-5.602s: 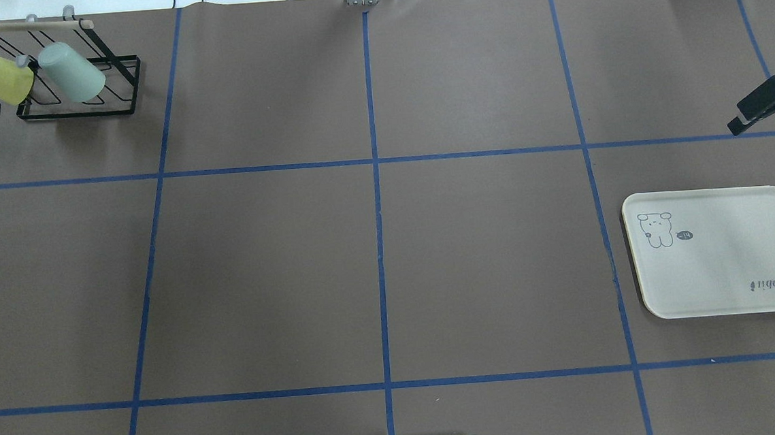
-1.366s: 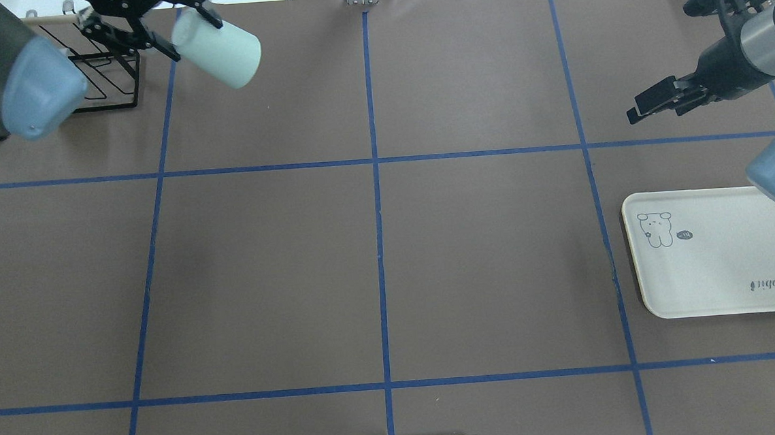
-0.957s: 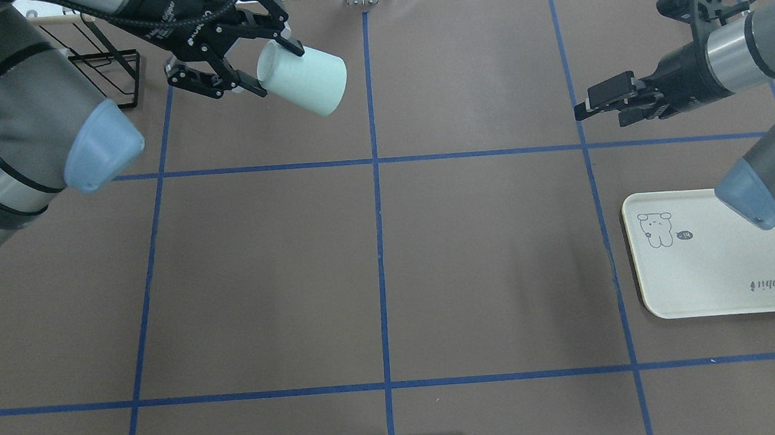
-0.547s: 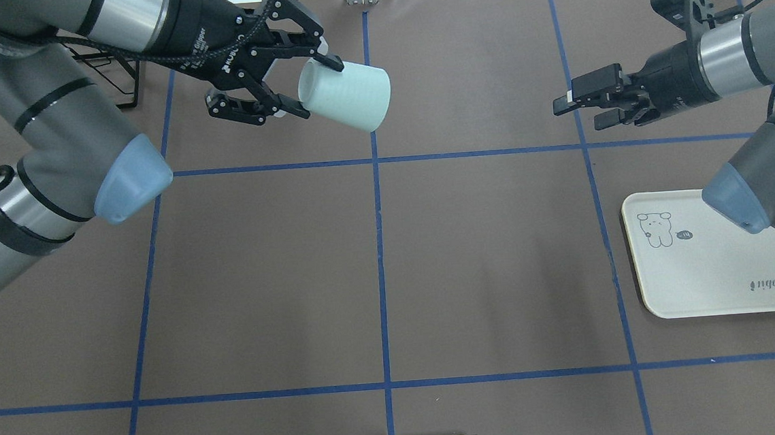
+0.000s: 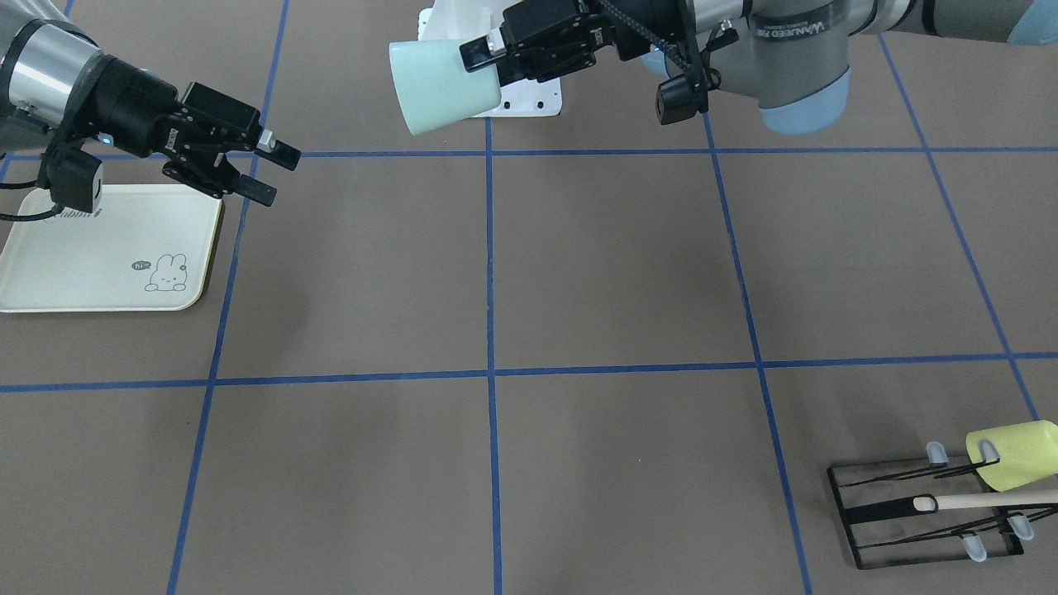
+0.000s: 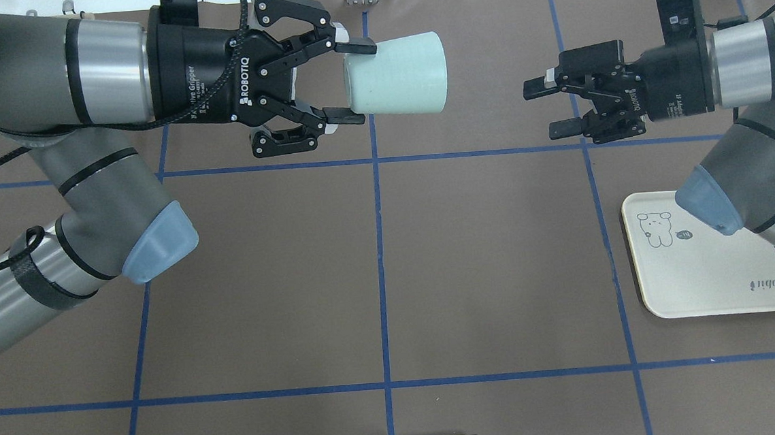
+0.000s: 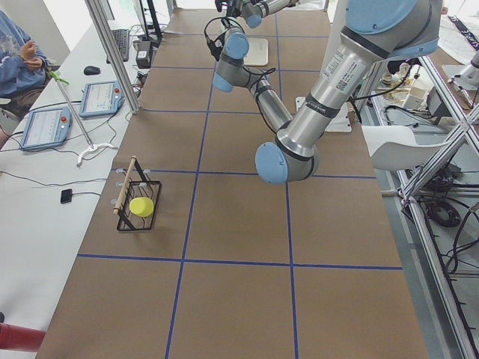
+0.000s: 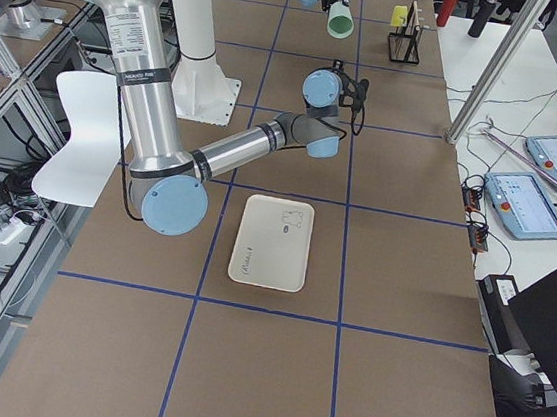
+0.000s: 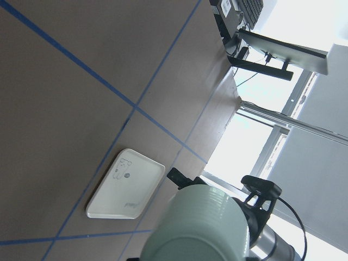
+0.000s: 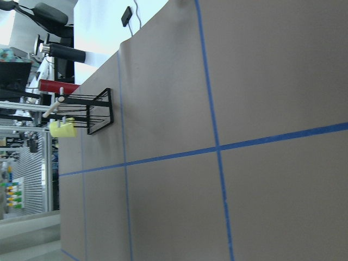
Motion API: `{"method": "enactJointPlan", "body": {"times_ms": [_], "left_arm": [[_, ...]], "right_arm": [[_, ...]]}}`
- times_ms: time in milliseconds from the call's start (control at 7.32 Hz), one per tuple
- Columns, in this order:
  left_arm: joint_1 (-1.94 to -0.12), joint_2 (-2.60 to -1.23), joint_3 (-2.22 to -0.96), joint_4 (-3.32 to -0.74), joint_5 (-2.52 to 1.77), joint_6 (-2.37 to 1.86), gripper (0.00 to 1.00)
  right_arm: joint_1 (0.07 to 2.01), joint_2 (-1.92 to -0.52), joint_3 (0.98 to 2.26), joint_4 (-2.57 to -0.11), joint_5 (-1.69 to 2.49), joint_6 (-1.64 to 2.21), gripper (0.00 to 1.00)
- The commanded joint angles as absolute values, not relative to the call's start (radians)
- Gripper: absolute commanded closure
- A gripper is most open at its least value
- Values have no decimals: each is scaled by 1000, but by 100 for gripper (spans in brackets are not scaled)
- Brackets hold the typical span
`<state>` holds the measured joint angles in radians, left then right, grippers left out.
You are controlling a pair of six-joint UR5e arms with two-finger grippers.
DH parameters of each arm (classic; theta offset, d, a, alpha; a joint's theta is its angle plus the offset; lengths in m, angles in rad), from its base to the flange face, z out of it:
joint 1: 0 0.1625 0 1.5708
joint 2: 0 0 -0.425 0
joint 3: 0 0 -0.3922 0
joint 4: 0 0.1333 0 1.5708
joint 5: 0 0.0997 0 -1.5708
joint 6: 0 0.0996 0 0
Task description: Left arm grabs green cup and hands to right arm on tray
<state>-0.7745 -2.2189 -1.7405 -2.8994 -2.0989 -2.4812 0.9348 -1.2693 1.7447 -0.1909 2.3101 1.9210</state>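
Green cup [image 6: 394,75] appearance: small pale mint-green tumbler, smooth wall, slight taper, 0 handles.
Green cup pose: on its side, axis tilted, wide end lower; narrow base end toward the bench's left edge, wide end toward the right edge.
Green cup state: lifted clear of the bench, base end clamped between the 2 fingers of the left gripper [image 6: 354,82].
Green cup position: about midway between the left and right edges; depth between the front and back edges cannot be told.
Tray [image 6: 719,283] appearance: cream-white rectangle, 4 rounded corners, raised rim, bunny drawing in 1 corner, "Rabbit" script in the opposite corner.
Tray pose: flat on the bench, long sides parallel to the robot-side edge.
Tray position: close to the right edge, well apart from the green cup.
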Motion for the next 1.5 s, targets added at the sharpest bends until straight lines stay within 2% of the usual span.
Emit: {"method": "enactJointPlan", "body": {"times_ms": [0,410,1366], "left_arm": [[-734,-2169,-1721,-3066,-2071,-2552,100],[-727,-2151,-1723,-3169,-2057,-2606,100],[-709,-2151,-1718,-3223,-2008,-2649,100]], "right_arm": [[866,-1249,1744,-25,2207,2066,1],[792,-1183,1746,61,2110,2251,1],[680,-1178,1749,179,1976,2272,2]]}}
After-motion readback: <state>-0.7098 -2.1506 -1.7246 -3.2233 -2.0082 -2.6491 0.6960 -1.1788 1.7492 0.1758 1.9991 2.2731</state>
